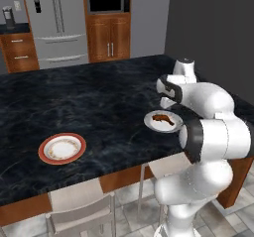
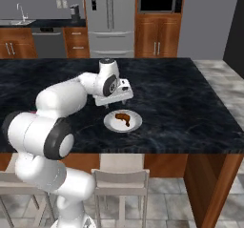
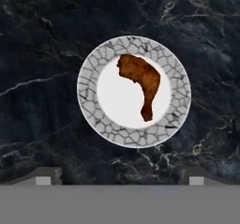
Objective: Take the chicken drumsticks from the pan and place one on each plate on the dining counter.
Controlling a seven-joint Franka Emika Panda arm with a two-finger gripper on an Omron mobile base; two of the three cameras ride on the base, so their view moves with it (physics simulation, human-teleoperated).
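Reddish-brown drumstick lying flat on the grey-rimmed white plate, thick end toward the top of the hand view, bone end toward the bottom, on the black marble dining counter near its front edge. Gripper directly above the plate, fingers spread wide and apart from the meat, holding nothing.

Probably the release step on this plate. Best done by lifting straight up, jaws kept wide, so neither tip drags the drumstick or nudges the plate toward the counter edge. Only then swinging away.

Orange-rimmed plate visible in the left base view, well apart on the counter and bare, so seemingly one drumstick left to fetch. Right base view giving the hand's height: gripper just above and behind the plate, clear of it. Hand view alone showing the crackle pattern on the rim and the drumstick sitting slightly off centre.
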